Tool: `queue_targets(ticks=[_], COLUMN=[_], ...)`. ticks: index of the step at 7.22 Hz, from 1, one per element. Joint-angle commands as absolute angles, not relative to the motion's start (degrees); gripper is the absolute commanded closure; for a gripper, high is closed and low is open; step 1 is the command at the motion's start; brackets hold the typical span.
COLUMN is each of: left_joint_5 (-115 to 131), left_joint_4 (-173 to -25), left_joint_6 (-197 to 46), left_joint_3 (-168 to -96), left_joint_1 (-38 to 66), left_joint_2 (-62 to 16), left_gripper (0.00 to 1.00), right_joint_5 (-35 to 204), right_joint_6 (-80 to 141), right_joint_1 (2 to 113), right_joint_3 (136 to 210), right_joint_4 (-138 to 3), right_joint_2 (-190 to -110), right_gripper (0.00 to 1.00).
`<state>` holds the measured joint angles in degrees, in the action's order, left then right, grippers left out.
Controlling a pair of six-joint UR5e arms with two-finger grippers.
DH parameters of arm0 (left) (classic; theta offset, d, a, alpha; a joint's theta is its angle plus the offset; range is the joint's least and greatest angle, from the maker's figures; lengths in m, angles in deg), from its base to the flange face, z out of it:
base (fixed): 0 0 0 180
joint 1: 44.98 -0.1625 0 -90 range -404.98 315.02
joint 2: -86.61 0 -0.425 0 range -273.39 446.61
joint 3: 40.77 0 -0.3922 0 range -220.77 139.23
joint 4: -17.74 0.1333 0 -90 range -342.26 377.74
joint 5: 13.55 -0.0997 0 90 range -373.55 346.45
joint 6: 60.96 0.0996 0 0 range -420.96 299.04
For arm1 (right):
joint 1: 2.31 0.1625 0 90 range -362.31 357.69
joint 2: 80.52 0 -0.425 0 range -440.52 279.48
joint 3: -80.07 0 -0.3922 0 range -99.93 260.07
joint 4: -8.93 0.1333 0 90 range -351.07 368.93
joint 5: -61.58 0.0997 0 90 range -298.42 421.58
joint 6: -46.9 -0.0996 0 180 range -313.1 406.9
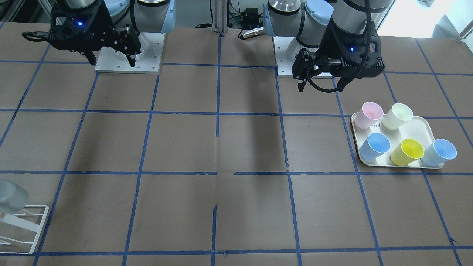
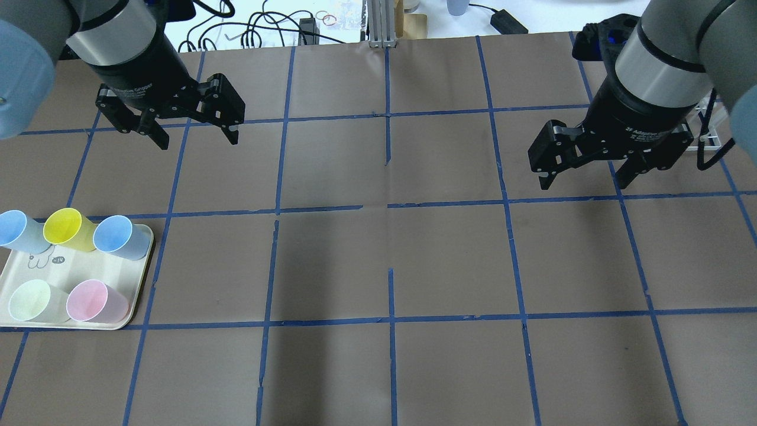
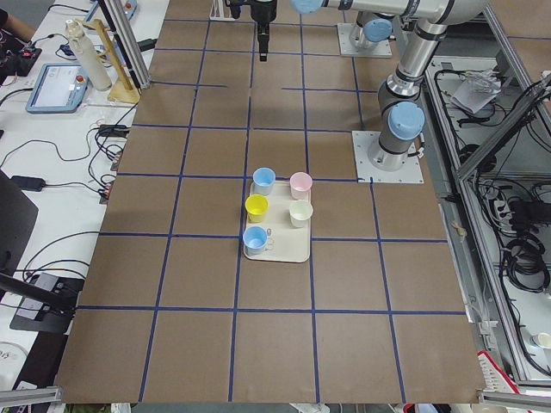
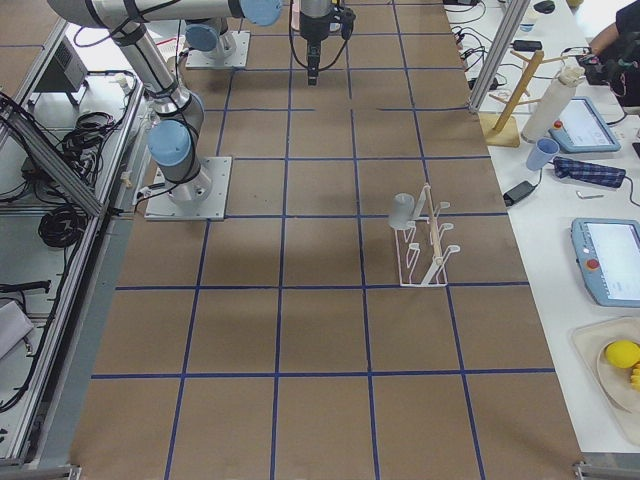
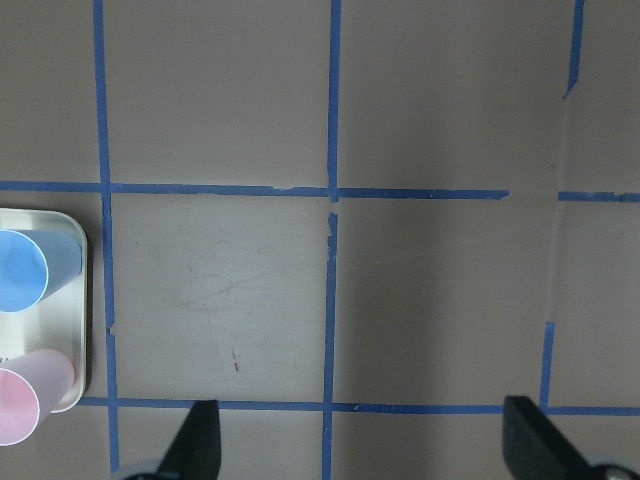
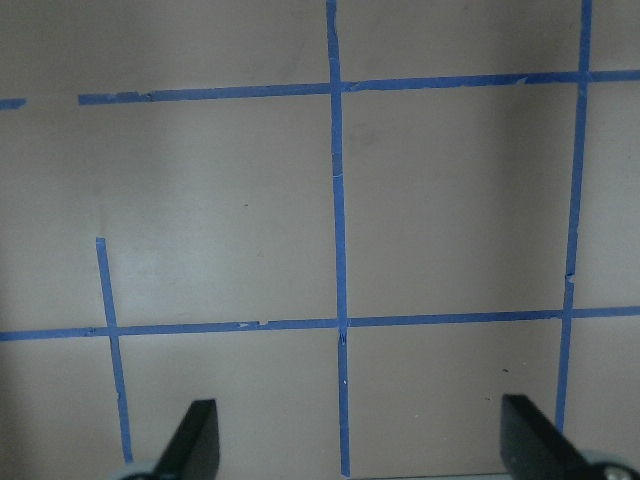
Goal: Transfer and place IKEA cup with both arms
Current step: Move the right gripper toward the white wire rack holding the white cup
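The pale grey IKEA cup (image 1: 11,195) sits mouth-down on a white wire rack (image 1: 33,229) at the table's end on my right side; it also shows in the exterior right view (image 4: 402,211). My right gripper (image 2: 585,180) is open and empty, hovering high above bare table well away from the rack. My left gripper (image 2: 198,139) is open and empty, above the table beside the cream tray (image 2: 59,272). Each wrist view shows only bare table between the spread fingertips (image 5: 200,435) (image 6: 200,435).
The tray (image 1: 417,129) holds a pink cup (image 2: 94,302), a pale yellow cup (image 2: 32,300), a yellow cup (image 2: 68,228) and two light blue cups (image 2: 121,236). Blue tape grids the brown tabletop. Benches with tools flank the table.
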<state>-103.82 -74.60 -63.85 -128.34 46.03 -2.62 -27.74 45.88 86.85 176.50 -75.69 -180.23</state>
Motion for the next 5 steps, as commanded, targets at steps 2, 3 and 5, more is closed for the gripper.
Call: queue_targets(ticks=[2, 3, 5], left_joint_5=[-104.1, -104.0, -103.5], left_joint_4=[-74.5, -74.6, -74.5], left_joint_6=[-63.3, -63.2, -63.2], left_joint_3=[-129.2, -129.5, -129.7], left_joint_1=[46.4, 46.6, 46.4], left_joint_2=[-2.0, -1.5, -1.5], left_gripper=[0.00, 0.00, 0.00], right_joint_5=[-27.3, -27.4, -27.5], right_joint_6=[45.7, 45.7, 45.7], right_joint_1=[87.1, 87.1, 87.1], right_joint_3=[176.6, 176.5, 176.5], right_joint_4=[-76.1, -76.3, -76.3], right_joint_2=[-180.2, -180.3, -180.3], right_gripper=[0.00, 0.00, 0.00])
